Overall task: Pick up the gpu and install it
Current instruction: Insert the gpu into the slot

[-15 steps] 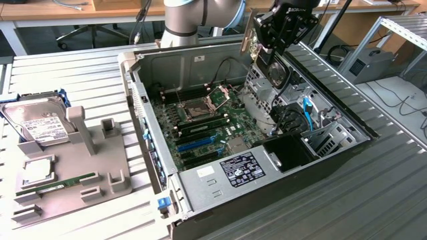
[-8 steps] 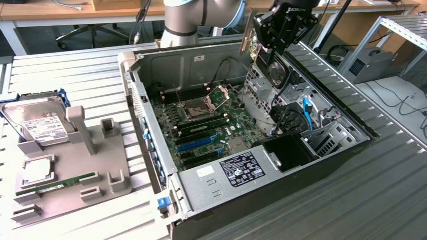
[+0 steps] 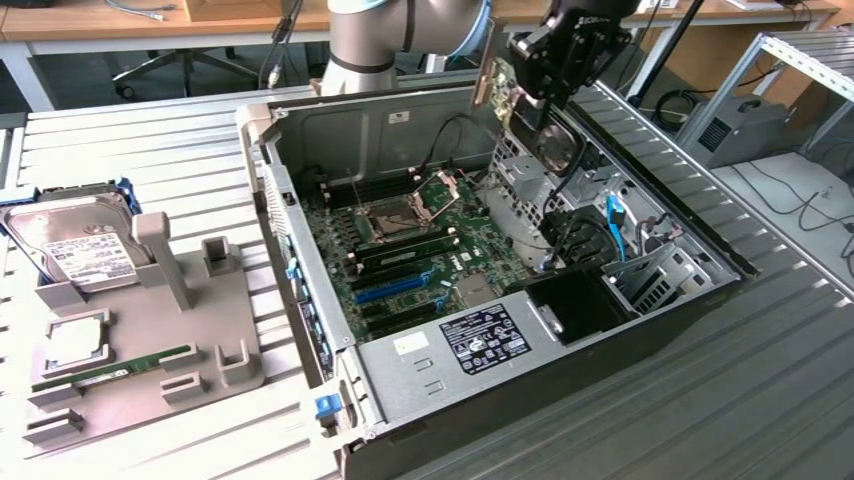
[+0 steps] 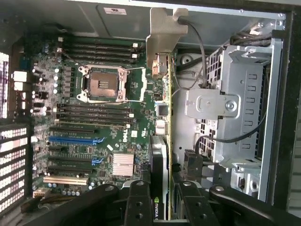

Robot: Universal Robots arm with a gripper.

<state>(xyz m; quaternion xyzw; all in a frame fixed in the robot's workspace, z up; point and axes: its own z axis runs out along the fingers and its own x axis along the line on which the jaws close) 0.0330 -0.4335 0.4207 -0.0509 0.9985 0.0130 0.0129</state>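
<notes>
**A:** Where is the gpu (image 3: 497, 95)?

**B:** Above the open computer case (image 3: 374, 130), over its far rim in the exterior view; it is carried on edge, with its silver bracket (image 4: 163, 33) nearest the case's inner wall that bears a white label.

**A:** And the gripper (image 3: 534, 80)?

**B:** Its fingers (image 4: 137, 205) are clamped on the gpu, one on each face; the wrist view looks along the card onto the motherboard (image 4: 94, 117) inside the case.

**A:** Outside the case?

**B:** A grey holder (image 3: 200, 330) sits to the exterior view's left of the case; a hard drive (image 3: 80, 245) and a RAM stick (image 3: 114, 368) lie in it.
</notes>
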